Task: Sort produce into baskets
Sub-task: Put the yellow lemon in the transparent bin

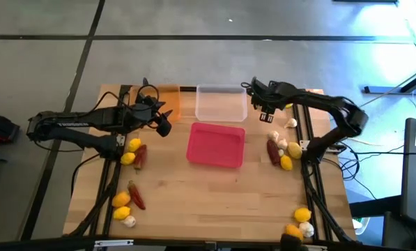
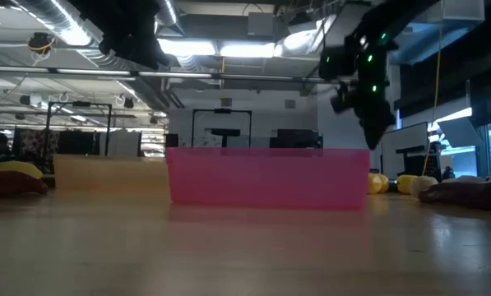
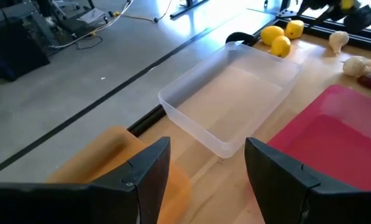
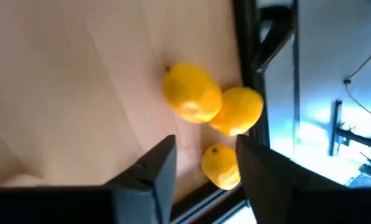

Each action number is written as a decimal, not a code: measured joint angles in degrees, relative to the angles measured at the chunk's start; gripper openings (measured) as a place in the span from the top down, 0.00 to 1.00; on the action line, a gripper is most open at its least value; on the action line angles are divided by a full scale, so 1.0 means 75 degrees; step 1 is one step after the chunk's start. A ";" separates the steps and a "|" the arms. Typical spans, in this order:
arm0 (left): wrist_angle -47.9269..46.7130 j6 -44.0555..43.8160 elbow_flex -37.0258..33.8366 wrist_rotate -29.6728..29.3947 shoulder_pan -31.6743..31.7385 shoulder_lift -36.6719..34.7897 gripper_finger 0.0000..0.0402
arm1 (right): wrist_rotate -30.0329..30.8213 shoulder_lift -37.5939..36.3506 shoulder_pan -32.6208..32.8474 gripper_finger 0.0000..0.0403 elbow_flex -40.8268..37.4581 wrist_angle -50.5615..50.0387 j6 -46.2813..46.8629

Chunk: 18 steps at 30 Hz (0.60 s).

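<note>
While overhead hides them, wrist views show both pincers apart: right pincer (image 4: 205, 165) over three lemons (image 4: 192, 93), left pincer (image 3: 207, 168) empty.

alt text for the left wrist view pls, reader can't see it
The left claw, open and empty, hangs over the wooden table facing an empty clear tray. An orange tray and a pink-red tray flank the claw; lemons and garlic bulbs lie beyond.
</note>
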 joint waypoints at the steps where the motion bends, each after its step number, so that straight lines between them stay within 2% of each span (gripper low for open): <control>1: -0.0003 0.0000 -0.0003 0.0000 -0.0004 0.0000 0.49 | 0.0003 0.0172 -0.0109 0.53 0.0000 0.0003 -0.0207; 4: -0.0006 -0.0003 -0.0003 0.0000 -0.0004 0.0000 0.49 | 0.0069 0.0557 -0.0344 0.46 0.0000 0.0019 -0.0998; 8: -0.0003 0.0063 -0.0003 0.0000 -0.0006 0.0000 0.49 | 0.0556 0.0883 -0.0460 0.40 0.0000 0.0146 -0.1870; 18: -0.0006 0.0134 -0.0003 -0.0001 -0.0006 0.0000 0.49 | 0.0182 0.1073 -0.0438 0.39 -0.0001 0.1005 -0.2710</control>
